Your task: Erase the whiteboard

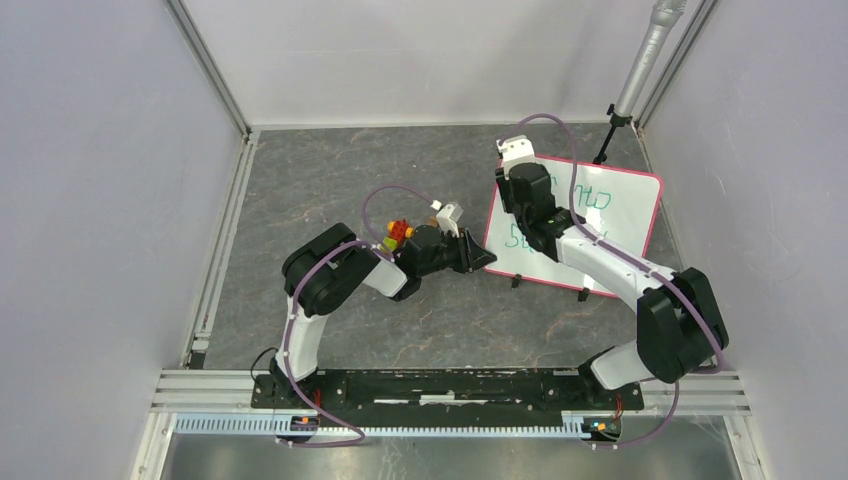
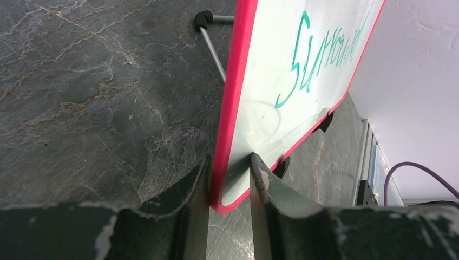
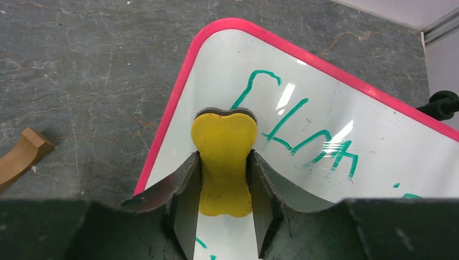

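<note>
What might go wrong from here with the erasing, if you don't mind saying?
1. The left tool pinches only one corner of the board; a push from the eraser near another corner may twist it loose.
2. The right tool holds the eraser by its narrow waist, so it may tilt or slip while rubbing the green writing.

We see dk grey marbled tabletop (image 1: 330, 170), tan curved wooden pc (image 3: 21, 154) lying on it, grey pole (image 1: 647, 60) on black tripod far rt corner, small red/yellow bits (image 1: 399, 231) near centre, unclear what
</note>
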You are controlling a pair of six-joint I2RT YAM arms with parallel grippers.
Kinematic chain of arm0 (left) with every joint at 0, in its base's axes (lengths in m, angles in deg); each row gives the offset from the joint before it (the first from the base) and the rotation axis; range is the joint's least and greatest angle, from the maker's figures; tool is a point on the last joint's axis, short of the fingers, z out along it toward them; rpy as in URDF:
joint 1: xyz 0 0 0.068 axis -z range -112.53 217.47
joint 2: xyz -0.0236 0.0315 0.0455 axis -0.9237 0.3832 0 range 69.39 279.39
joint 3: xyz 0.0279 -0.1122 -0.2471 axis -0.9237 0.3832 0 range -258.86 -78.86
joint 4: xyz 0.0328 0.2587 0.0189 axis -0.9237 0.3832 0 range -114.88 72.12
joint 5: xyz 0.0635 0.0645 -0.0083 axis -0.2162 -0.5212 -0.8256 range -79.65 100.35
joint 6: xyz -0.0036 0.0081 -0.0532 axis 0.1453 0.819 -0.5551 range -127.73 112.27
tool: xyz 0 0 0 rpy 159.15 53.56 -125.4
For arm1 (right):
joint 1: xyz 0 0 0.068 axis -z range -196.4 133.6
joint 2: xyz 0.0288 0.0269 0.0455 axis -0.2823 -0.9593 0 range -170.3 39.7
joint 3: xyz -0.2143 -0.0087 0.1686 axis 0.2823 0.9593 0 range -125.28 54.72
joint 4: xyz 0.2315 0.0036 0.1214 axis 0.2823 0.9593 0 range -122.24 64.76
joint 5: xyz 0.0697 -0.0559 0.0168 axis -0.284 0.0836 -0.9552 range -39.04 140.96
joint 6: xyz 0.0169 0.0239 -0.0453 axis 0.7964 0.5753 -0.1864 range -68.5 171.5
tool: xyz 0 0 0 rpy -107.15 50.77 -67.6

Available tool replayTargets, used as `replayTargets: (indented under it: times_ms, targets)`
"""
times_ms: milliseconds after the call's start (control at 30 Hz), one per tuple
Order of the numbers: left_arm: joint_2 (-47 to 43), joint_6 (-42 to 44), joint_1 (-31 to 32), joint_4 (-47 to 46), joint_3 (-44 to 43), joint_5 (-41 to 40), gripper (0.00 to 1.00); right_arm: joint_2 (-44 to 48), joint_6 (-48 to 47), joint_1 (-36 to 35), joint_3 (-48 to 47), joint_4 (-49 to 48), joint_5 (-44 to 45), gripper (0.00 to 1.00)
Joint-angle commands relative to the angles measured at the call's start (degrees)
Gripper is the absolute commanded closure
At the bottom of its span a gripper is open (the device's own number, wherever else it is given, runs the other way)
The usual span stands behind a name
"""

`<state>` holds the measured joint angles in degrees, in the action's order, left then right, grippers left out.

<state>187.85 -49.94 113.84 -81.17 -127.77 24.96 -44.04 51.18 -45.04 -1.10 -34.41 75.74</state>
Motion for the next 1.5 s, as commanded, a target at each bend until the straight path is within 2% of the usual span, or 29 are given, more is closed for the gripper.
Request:
replayTargets:
  times_ms: [0, 100, 367, 533, 633, 900, 1133, 1267, 1467]
  targets:
    - [0.3, 2.7, 0.2, 6.9, 0.3, -2.7, 0.98, 0.4, 0.1, 0.6, 1.2, -2.8, 3.3, 0.61]
    - [0.3, 2.8, 0.2, 7.2, 0.3, -2.9, 0.98, 1.7, 0.2, 2.6, 3.0, -3.4, 3.7, 0.66]
    - [1.7, 2.7, 0.2, 7.4, -0.5, -2.6, 0.98, 7.3, -0.4, 10.9, 8.6, -3.8, 5.6, 0.68]
    - [2.0, 3.1, 0.2, 7.4, -0.7, -2.6, 0.98, 8.3, -1.8, 11.3, 8.6, -3.1, 6.1, 0.68]
    - [2.1, 3.3, 0.2, 7.7, -0.8, -2.7, 0.98, 7.1, -0.1, 9.7, 8.0, -3.7, 2.5, 0.68]
    - [1.1, 4.1, 0.2, 9.2, -0.4, -3.7, 0.98, -4.3, 2.7, -1.5, -1.5, -2.8, 2.6, 0.68]
    - [0.7, 4.3, 0.4, 10.1, -0.4, -4.4, 0.98, -6.9, 3.8, -1.9, -4.5, -3.9, 3.0, 0.68]
    - [0.9, 4.5, 0.5, 10.4, -0.6, -4.8, 0.98, -5.2, 3.2, 1.4, -3.1, -3.2, 3.4, 0.68]
    - [1.3, 4.7, 0.4, 10.9, -1.4, -4.4, 0.98, 0.6, 2.8, 10.0, 1.7, -3.4, 2.8, 0.68]
